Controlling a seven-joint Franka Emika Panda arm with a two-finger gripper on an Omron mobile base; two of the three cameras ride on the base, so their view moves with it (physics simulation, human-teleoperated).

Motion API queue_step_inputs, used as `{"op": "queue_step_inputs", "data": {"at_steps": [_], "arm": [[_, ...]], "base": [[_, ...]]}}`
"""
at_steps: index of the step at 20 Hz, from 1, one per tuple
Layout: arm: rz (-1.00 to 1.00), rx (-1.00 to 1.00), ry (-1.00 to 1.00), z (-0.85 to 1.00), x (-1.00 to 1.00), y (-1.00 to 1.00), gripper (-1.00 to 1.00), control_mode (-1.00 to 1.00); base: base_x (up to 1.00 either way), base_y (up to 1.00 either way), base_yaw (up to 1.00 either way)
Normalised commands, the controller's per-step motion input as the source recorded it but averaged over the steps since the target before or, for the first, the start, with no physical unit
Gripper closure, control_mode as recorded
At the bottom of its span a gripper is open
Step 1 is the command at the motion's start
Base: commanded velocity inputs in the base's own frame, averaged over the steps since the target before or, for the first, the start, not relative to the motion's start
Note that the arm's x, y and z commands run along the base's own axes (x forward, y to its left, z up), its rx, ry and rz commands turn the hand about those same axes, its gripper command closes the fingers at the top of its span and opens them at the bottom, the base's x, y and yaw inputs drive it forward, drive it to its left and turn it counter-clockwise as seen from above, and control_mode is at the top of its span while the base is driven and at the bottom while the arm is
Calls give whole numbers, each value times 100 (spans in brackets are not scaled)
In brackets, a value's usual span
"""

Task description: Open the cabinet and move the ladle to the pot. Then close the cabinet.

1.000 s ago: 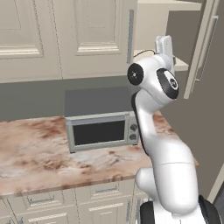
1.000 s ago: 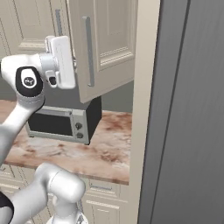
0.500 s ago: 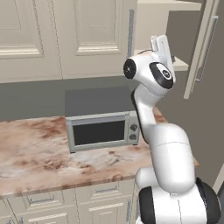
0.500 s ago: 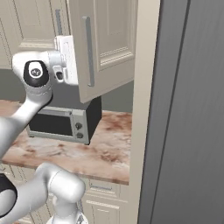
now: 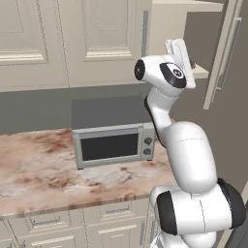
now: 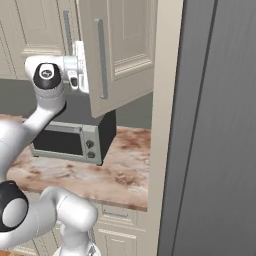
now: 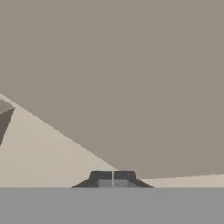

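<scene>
The cabinet's door stands swung open, its grey bar handle facing out; in the left base view the door hangs at the right beside a cream shelf. My hand is raised at the cabinet opening, just behind the door's edge. In the hand view my gripper is shut on nothing, facing a cream shelf surface and a grey-brown inner wall. The ladle and the pot are out of view.
A grey microwave sits on the marble counter under the closed wall cabinets. A tall cream panel and a dark grey wall close off the right side. Drawer fronts run below the counter.
The arm's upper joints have risen and swung left while the hand edged a little closer to the cabinet opening. The jaws have stayed shut.
</scene>
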Motion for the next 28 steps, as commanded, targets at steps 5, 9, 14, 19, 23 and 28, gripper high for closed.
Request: {"op": "queue_step_inputs", "data": {"at_steps": [5, 9, 14, 19, 23, 28], "arm": [[-14, 0, -7, -25, 9, -20, 100, -100], [-15, 0, -8, -18, 0, -22, 100, -100], [-17, 0, -12, -12, -5, -25, 100, -100], [-18, 1, -15, -10, -26, -34, 100, -100], [-18, 2, -19, -12, -60, -28, 100, -100], [-16, 4, -8, -28, -17, -50, 100, -100]], "base": [[0, 0, 0], [0, 0, 0], [0, 0, 0], [0, 0, 0], [0, 0, 0], [0, 0, 0]]}}
